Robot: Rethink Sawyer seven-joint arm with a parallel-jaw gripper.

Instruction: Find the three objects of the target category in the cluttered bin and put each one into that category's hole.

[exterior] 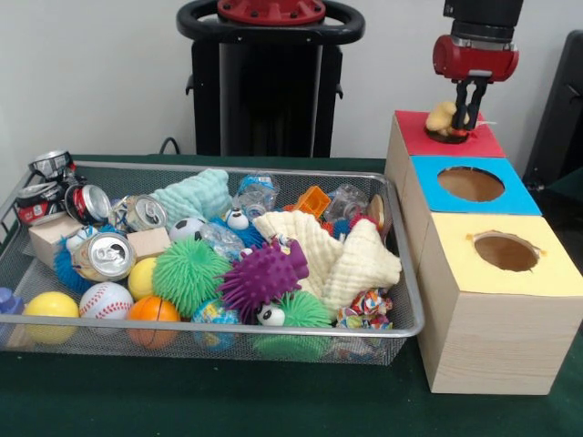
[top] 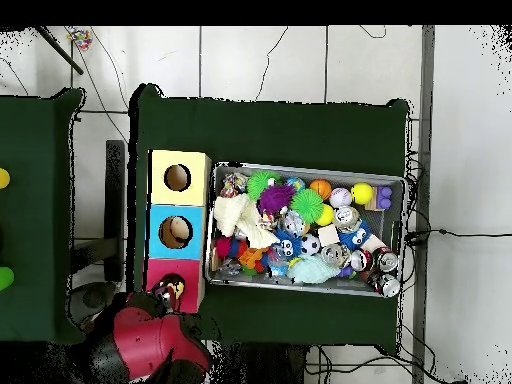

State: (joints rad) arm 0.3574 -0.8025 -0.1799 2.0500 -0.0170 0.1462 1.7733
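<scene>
While the green table [exterior: 273, 401] carries the bin and the boxes, we take the bin [exterior: 209, 339] as its biggest load: a wide silver wire-mesh basket on the left of the front view, heaped with clutter. Just beside it, to the right, we see three wooden boxes in a row, the yellow-topped box [exterior: 496, 309] nearest the camera, the blue-topped box [exterior: 469, 187] behind it and the red-topped box [exterior: 428, 137] farthest back, each with a round hole in its top. Above the red one hangs the red and black arm, and the gripper [exterior: 466, 126] points straight down at that box's hole; its dark fingers [exterior: 477, 105] are closed about a small yellowish object [exterior: 442, 116] that sits right at the opening. What that object is we cannot tell. In the bin we pick out cream and mint cloths [exterior: 351, 259], a green spiky ball [exterior: 189, 273], a purple spiky ball [exterior: 264, 275], crushed drink cans [exterior: 105, 255], a baseball [exterior: 106, 299] and a yellow ball [exterior: 51, 306] at the near left corner.
</scene>
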